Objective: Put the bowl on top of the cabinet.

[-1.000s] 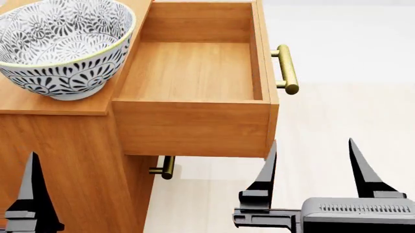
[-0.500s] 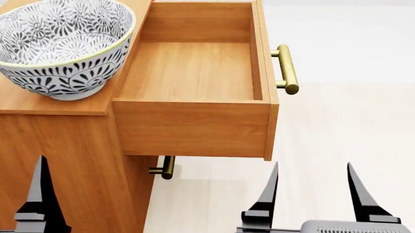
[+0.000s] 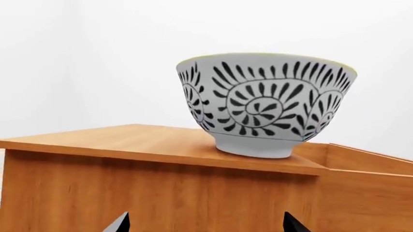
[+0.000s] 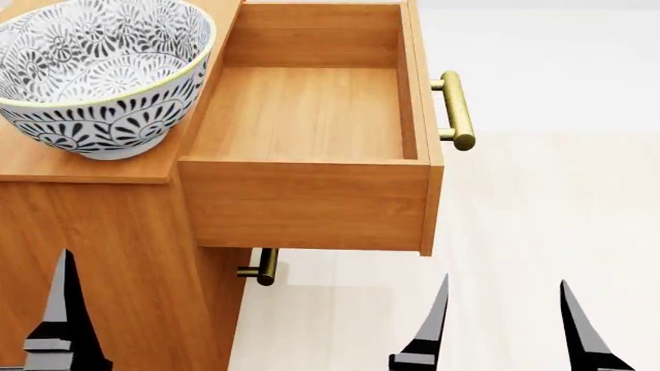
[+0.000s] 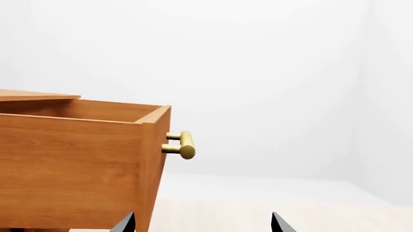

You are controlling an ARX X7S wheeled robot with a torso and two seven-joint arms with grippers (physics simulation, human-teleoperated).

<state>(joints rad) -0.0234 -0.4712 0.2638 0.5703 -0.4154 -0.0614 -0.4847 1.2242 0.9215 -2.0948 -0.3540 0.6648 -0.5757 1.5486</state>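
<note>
The bowl (image 4: 98, 77), white with a dark leaf pattern and a pale rim, stands upright on the flat top of the honey-brown cabinet (image 4: 62, 166), close to its front corner. The left wrist view has the bowl (image 3: 268, 106) resting on the cabinet top (image 3: 129, 140), untouched. My left gripper (image 3: 206, 224) is open, low in front of the cabinet's side, well below the bowl; only one left finger (image 4: 67, 317) shows in the head view. My right gripper (image 4: 505, 309) is open and holds nothing, below the pulled-out drawer. Its tips (image 5: 203, 222) are spread wide.
The top drawer (image 4: 309, 108) is pulled out to the right of the bowl and is empty, with a brass bar handle (image 4: 454, 108) on its front. A second brass handle (image 4: 263, 267) sticks out below it. Pale floor (image 4: 557, 201) lies to the right.
Both grippers have sunk lower in the head view, away from the cabinet top; the right gripper's body has left the picture. The bowl and drawer have not moved.
</note>
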